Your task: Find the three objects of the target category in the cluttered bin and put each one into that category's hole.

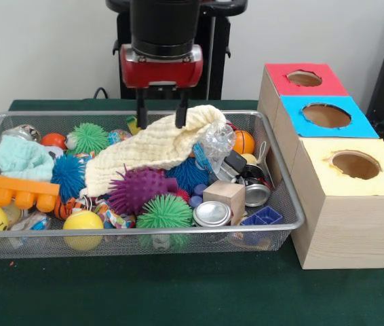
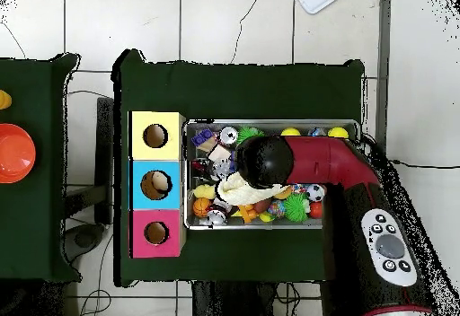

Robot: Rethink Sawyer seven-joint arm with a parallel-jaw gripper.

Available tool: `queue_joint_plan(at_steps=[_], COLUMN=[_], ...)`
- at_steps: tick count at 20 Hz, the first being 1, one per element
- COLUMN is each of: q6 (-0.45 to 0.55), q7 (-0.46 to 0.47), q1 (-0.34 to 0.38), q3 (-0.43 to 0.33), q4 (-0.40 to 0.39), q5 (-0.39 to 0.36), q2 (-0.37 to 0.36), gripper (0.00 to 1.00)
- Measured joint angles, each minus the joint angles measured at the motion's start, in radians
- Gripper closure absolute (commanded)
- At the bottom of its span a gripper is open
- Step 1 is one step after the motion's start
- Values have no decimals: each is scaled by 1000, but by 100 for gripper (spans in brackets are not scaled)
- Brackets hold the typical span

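The wire mesh bin [image 1: 283, 178] is full of clutter; it also shows in the overhead view [image 2: 192, 223]. My gripper [image 1: 161, 117] hangs over the bin's back middle, open, with both fingertips [image 1: 182, 121] at the upper edge of a cream waffle cloth [image 1: 152, 149]. A small white piece with coloured dots [image 1: 118, 136] peeks out behind the cloth, mostly hidden. Another patterned white piece [image 1: 108, 216] lies near the front rim; I cannot tell what it is. In the overhead view the arm [image 2: 266, 161] hides the gripper.
Three wooden boxes with holes stand beside the bin: red [image 1: 304, 78], blue [image 1: 326, 115] and yellow [image 1: 355, 165]. Something pale shows inside the blue hole [image 2: 157, 185]. The bin also holds spiky balls [image 1: 138, 189], an orange brick [image 1: 15, 191], yellow balls [image 1: 82, 223], tins [image 1: 212, 213] and a wooden cube [image 1: 226, 195].
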State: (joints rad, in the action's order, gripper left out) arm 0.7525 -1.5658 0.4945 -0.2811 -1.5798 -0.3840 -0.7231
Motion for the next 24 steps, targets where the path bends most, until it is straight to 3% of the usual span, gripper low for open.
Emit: queue_joint_plan(at_steps=[11, 24], q6=[-6, -90], q7=[0, 0], q1=[29, 50], q3=[-3, -4], q4=[117, 141], q5=[-66, -158], q2=[88, 180], gripper=[0, 0])
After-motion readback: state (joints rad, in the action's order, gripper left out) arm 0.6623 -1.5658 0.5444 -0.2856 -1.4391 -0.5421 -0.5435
